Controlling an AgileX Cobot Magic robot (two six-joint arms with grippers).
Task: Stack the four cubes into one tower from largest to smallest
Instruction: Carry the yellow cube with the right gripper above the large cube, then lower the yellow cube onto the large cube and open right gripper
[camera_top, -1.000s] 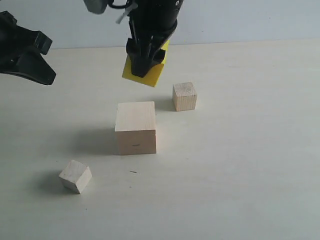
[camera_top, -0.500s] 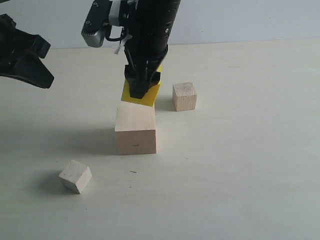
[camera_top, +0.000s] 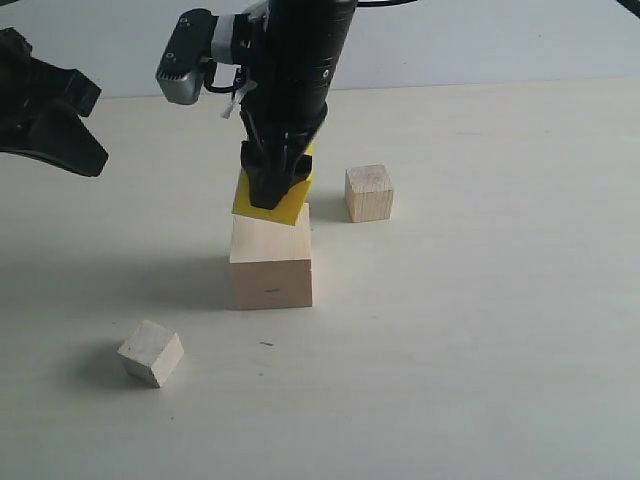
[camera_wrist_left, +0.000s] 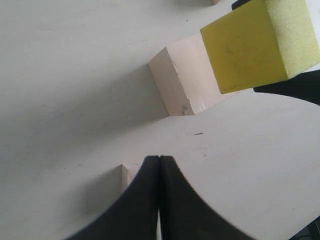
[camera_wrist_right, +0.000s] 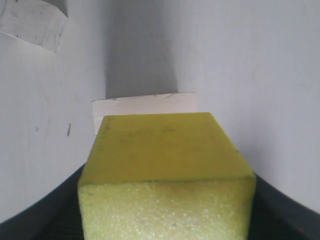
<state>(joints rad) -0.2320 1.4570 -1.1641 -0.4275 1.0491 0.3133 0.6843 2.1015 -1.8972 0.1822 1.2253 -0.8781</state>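
Observation:
My right gripper (camera_top: 272, 185) is shut on the yellow cube (camera_top: 268, 203), gripping it from above. The cube hangs slightly tilted, right over the top of the large pale wooden cube (camera_top: 271, 262); whether they touch I cannot tell. In the right wrist view the yellow cube (camera_wrist_right: 165, 160) fills the space between the fingers of the right gripper (camera_wrist_right: 167, 210), and the pale cube's top (camera_wrist_right: 145, 107) shows just beyond it. The tan cube (camera_top: 369, 193) stands to the right, the smallest whitish cube (camera_top: 151, 352) at the front left. My left gripper (camera_wrist_left: 159, 159) is shut and holds nothing.
The left arm (camera_top: 50, 115) hovers at the far left of the pale table (camera_top: 480, 330). A small dark speck (camera_top: 266, 344) lies in front of the large cube. In the left wrist view the smallest cube (camera_wrist_left: 126, 174) is partly hidden behind the shut fingers.
The right gripper has carried the yellow cube down, from higher above the large cube to just over its top. The left arm has barely moved.

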